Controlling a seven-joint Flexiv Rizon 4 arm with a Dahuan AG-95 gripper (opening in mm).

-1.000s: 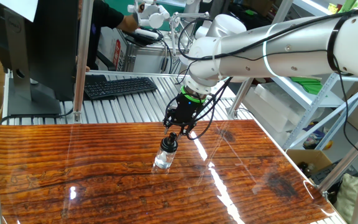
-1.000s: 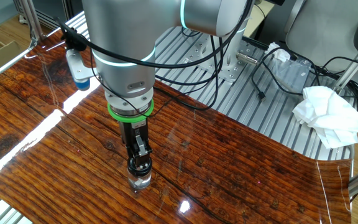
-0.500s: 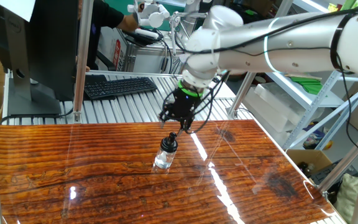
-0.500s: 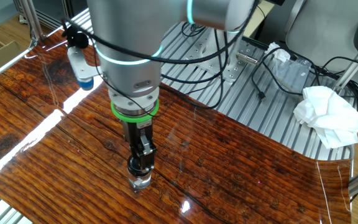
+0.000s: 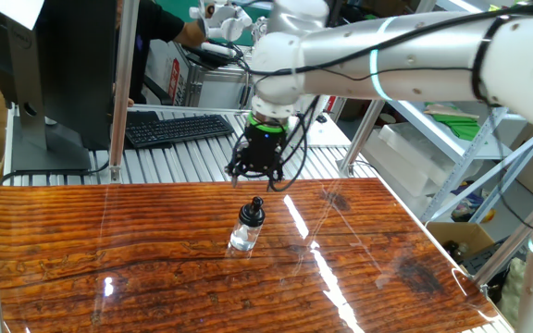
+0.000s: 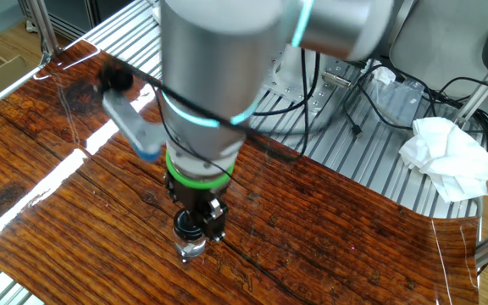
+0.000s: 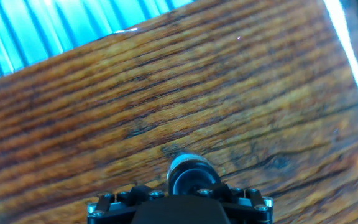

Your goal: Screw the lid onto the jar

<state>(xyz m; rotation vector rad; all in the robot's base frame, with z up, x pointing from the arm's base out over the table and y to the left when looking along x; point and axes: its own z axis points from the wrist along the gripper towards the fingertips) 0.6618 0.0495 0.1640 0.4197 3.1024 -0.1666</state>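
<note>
Since the lid [image 5: 252, 207] already caps the jar [image 5: 245, 232], the job looks about done.
Jar stands upright mid-table [image 5: 109, 268]; gripper [image 5: 257, 176] hangs just above, holding nothing, jaws apart I think, probably to leave it undisturbed.

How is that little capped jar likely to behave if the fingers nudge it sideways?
The jar is narrow and upright with the dark lid on top, so it probably tips easily. The glossy table suggests it may also slide. Once over, its round body would likely roll.
</note>
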